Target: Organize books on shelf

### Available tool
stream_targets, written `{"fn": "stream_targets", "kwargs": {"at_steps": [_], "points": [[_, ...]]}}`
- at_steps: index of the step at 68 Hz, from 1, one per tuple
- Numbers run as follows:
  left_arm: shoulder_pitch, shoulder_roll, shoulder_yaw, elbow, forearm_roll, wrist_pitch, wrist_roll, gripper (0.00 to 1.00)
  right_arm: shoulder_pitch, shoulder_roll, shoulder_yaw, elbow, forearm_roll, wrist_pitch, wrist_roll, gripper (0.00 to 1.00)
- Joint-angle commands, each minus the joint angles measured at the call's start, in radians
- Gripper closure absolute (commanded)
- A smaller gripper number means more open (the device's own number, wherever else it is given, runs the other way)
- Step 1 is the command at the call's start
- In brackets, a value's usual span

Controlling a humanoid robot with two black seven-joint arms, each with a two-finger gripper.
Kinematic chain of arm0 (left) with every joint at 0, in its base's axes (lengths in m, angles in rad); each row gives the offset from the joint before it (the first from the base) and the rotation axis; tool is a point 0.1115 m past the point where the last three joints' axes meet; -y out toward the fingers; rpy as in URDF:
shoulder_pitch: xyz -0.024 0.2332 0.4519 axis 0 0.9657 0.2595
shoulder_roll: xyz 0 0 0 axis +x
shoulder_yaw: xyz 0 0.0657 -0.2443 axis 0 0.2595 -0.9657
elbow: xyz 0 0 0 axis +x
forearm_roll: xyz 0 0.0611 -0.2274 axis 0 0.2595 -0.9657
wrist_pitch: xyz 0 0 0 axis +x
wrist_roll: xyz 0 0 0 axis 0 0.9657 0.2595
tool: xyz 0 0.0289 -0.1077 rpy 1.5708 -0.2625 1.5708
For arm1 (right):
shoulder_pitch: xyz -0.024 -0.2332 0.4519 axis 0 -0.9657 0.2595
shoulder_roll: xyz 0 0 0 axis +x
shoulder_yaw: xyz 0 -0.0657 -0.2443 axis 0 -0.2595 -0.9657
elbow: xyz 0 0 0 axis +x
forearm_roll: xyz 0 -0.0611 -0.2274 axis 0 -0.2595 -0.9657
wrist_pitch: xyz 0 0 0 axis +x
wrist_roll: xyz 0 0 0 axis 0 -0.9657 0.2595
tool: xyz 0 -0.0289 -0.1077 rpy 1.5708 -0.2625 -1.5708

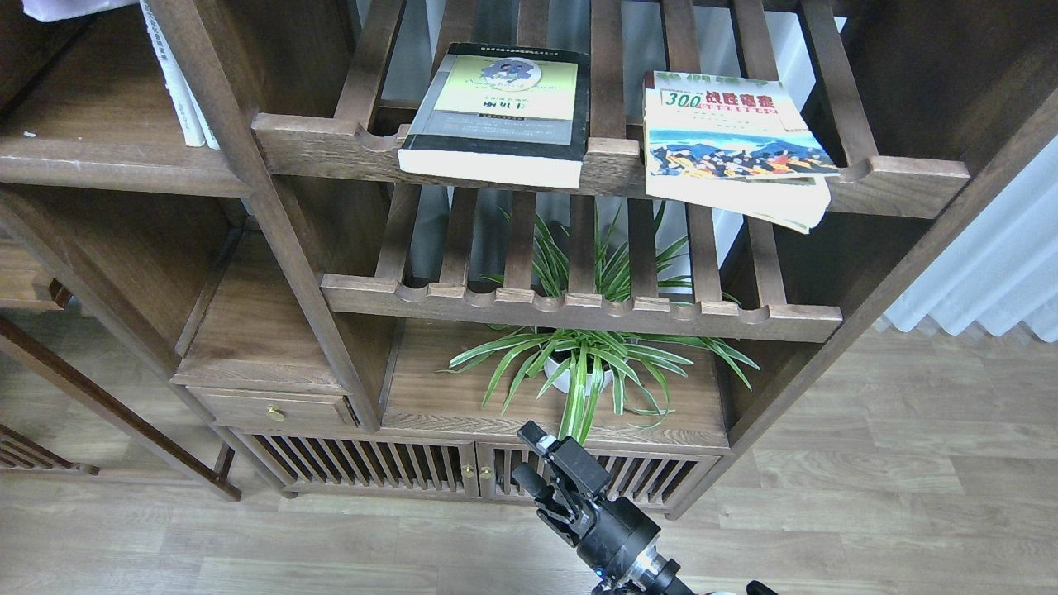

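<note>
The right hand [533,467] hangs low at the bottom of the view, in front of the cabinet's slatted doors and just below the potted plant [579,364], its two fingers parted and holding nothing. The black-edged book [500,116] and the "300" book [731,140] lie flat on the upper slatted rack [331,140], well above it, the "300" one overhanging the front rail. To do this well, the arm should rise clear of the leaves and take one book by its overhanging front edge; the left hand is out of view.

light: even, bright daylight — shadows: soft under racks | focus: sharp — glare: none
</note>
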Motion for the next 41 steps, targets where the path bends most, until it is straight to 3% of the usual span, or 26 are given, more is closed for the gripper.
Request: {"fn": "stream_targets", "kwargs": {"at_steps": [1, 41], "points": [[0.031, -0.008, -0.007, 0.006, 0.0, 0.0, -0.044, 0.96, 0.0, 0.0, 0.0, 0.0, 0.009, 0.0, 0.0, 0.0], [0.066, -0.128, -0.004, 0.041, 0.003, 0.0, -0.051, 0.96, -0.002, 0.0, -0.005, -0.002, 0.03, 0.0, 0.0, 0.0]]}}
